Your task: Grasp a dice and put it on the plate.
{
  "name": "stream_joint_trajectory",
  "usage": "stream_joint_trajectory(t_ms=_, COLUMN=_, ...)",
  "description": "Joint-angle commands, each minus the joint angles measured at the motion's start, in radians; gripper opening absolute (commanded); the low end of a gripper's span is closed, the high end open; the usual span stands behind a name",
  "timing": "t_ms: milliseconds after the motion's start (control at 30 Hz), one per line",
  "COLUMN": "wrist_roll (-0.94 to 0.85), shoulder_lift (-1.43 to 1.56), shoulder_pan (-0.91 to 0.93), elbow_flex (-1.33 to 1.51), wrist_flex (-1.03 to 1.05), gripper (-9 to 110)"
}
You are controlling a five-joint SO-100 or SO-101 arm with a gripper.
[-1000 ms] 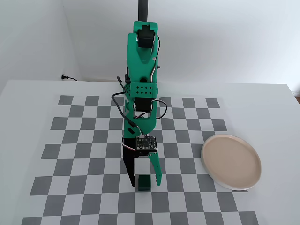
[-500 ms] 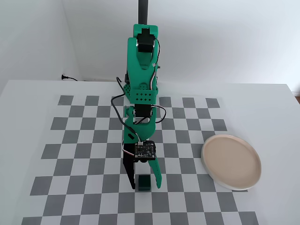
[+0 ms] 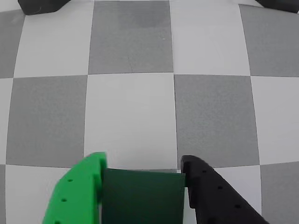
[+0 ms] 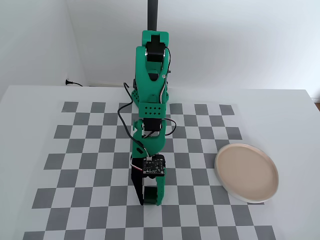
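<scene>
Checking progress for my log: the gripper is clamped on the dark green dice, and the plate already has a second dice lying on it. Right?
Not quite. The gripper does clamp the dice, as the wrist view shows, but the fixed view shows the plate bare, with no dice on it.

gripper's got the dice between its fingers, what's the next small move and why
Probably lift straight up a little. In the wrist view the dice sits snug between the fingers of the gripper, so the grasp looks made. In the fixed view the plate lies empty off to the right, so the cube must clear the board before swinging there.
</scene>
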Motion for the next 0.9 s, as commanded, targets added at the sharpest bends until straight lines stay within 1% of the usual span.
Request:
stream_joint_trajectory(t_ms=0, wrist_roll=0.006, shoulder_lift=0.02, shoulder_pan=-0.018, elbow_flex=-0.077, wrist_flex=-0.021, gripper=-4)
stream_joint_trajectory(t_ms=267, wrist_roll=0.009, shoulder_lift=0.035, shoulder_pan=-0.031, elbow_flex=-0.078, wrist_flex=-0.017, gripper=-4)
stream_joint_trajectory(t_ms=500, wrist_roll=0.031, shoulder_lift=0.153, shoulder_pan=-0.094, elbow_flex=-0.103, wrist_flex=0.075, gripper=-4)
stream_joint_trajectory(t_ms=700, wrist_roll=0.046, shoulder_lift=0.189, shoulder_pan=-0.158, elbow_flex=-0.225, wrist_flex=0.166, gripper=-4)
stream_joint_trajectory(t_ms=867, wrist_roll=0.048, shoulder_lift=0.27, shoulder_pan=-0.233, elbow_flex=-0.236, wrist_flex=0.213, gripper=-4)
